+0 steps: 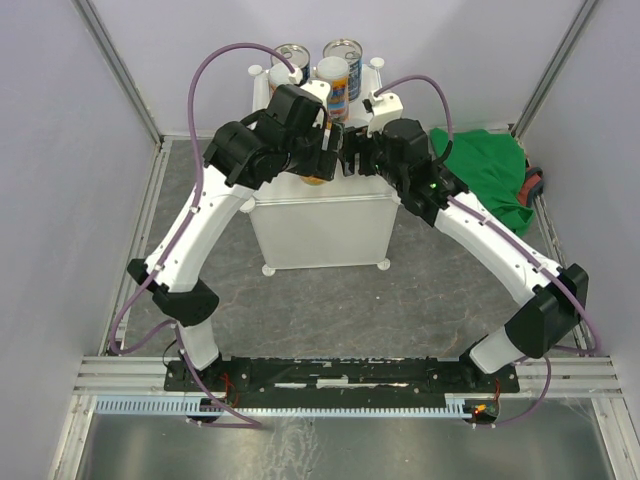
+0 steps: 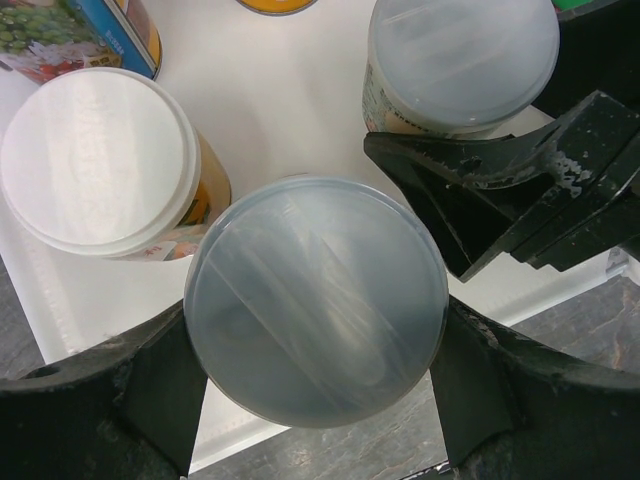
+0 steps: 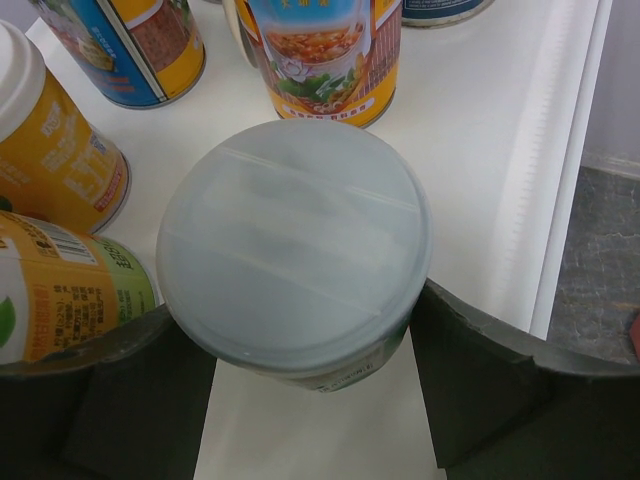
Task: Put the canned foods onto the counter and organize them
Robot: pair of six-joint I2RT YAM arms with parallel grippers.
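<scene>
We see two cans (image 1: 312,62) held upright at the smooth white plastic counter (image 2: 290,90).
The left end effector (image 2: 317,330) clasps the frosted-lid can (image 2: 315,300), centre frame; the right end effector (image 3: 305,320) clasps the pale green can (image 3: 295,250). Both cylinders stand vertical, round translucent plastic lids facing us.

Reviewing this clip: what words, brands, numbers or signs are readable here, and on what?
Nothing reads legibly in any view.
Colourful can: red banner print, blurred.
Yellow can: label print, too small.
Barcoded can: barcode with digits, too small.
Blue-labelled can: print, blurred.
Pale-green can: only a sliver of label shows, unreadable.
</scene>
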